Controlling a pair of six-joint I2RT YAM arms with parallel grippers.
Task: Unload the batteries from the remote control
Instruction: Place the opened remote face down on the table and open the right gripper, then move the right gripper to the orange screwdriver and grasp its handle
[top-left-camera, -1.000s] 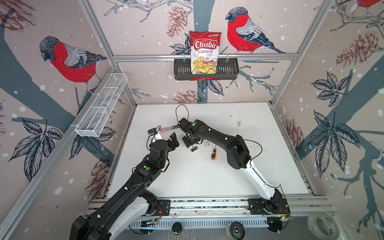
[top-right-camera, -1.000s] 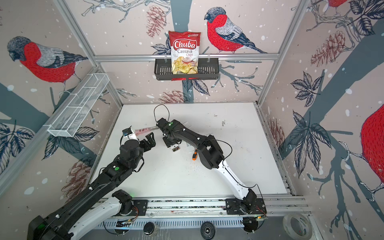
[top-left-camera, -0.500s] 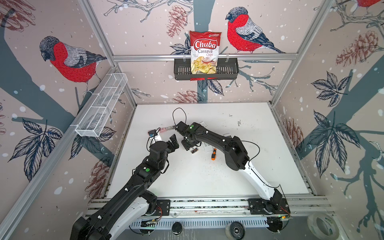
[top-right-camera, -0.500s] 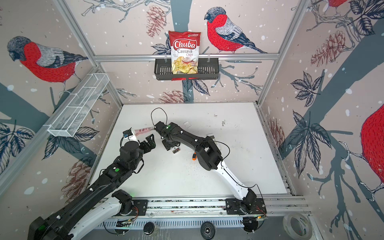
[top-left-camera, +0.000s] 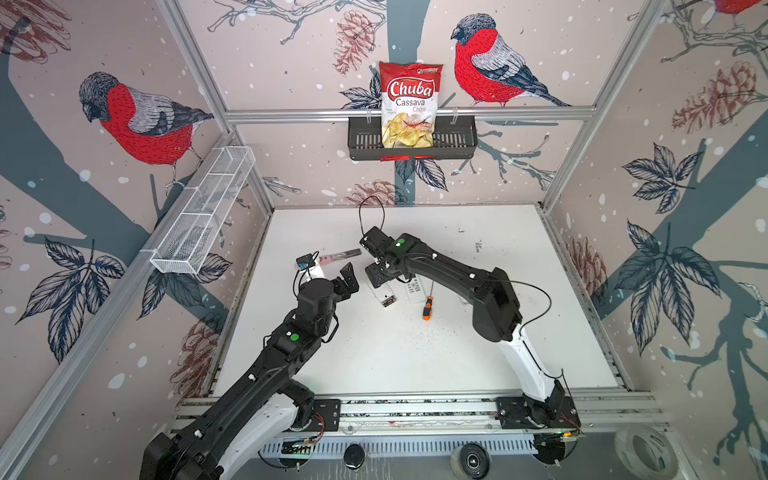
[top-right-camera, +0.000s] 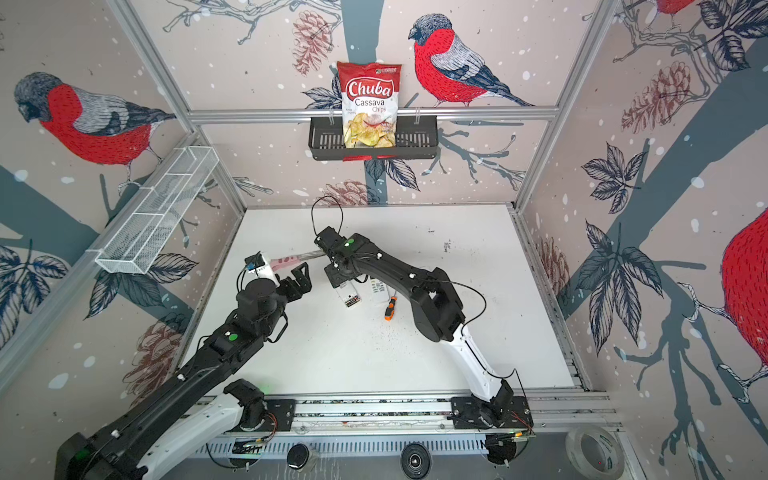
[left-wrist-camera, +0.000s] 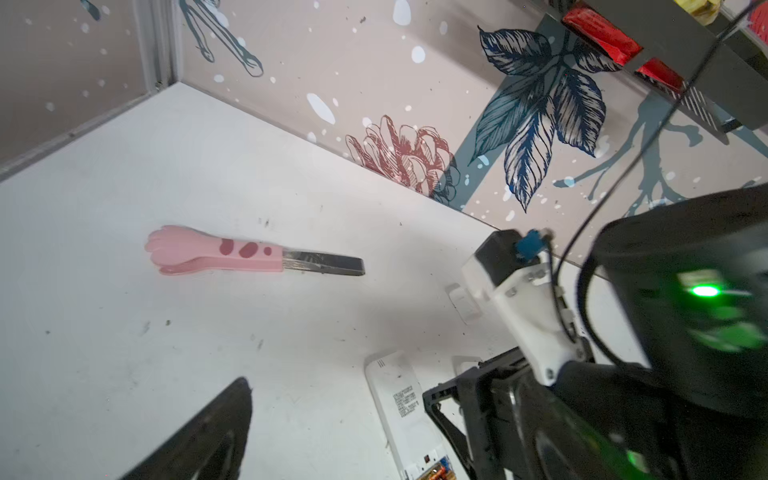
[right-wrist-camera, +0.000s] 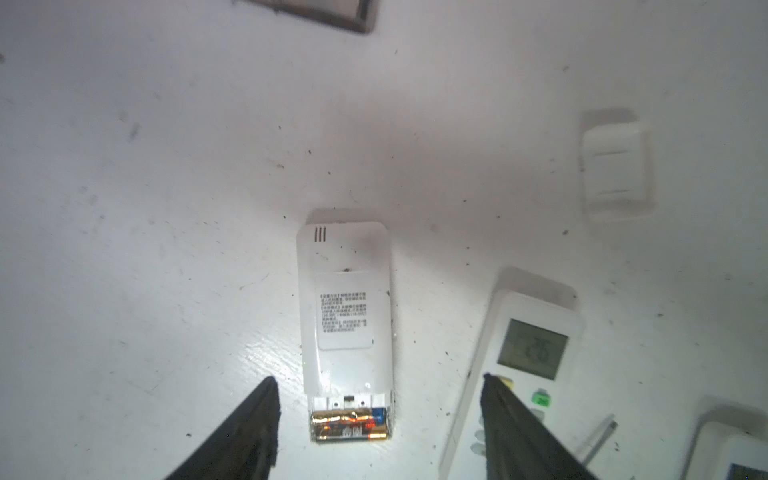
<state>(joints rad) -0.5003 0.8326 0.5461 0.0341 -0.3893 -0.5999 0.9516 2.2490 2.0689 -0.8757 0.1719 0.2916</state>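
Right gripper hangs open over the white remote and holds nothing. Its fingers stand on either side of the remote's uncovered compartment, with a clear gap on each side. The gold-and-black batteries sit in that compartment, between the fingertips in the right wrist view. In both top views they show at the remote's near end, just near and right of the claw. Left gripper, spread wide and empty, is held left of the remote and does not touch it. A loose white cover lies on the table nearby.
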